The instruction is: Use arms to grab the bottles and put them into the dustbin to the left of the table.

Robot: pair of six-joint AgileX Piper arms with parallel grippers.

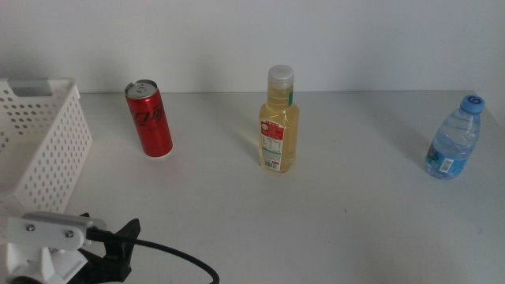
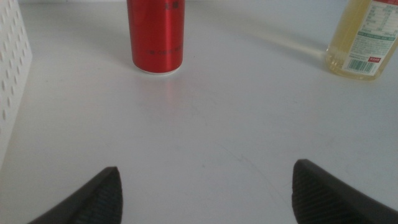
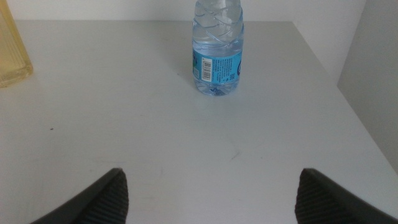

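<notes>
A slim red soda can (image 1: 149, 119) stands upright at the back left of the table (image 1: 331, 237). A yellow juice bottle (image 1: 278, 121) with a white cap stands in the middle. A clear water bottle (image 1: 454, 138) with a blue cap stands at the far right. The white perforated dustbin (image 1: 43, 138) is at the left edge. My left gripper (image 2: 205, 193) is open and empty, low at the front left, facing the can (image 2: 156, 34) and apart from it. My right gripper (image 3: 208, 196) is open and empty, facing the water bottle (image 3: 216, 53); it is out of the middle view.
The left arm's white housing (image 1: 47, 244) and black cable (image 1: 181, 259) lie at the bottom left corner. The juice bottle shows in the left wrist view (image 2: 364, 37) and in the right wrist view (image 3: 12, 50). The table's right edge (image 3: 348, 106) runs close to the water bottle.
</notes>
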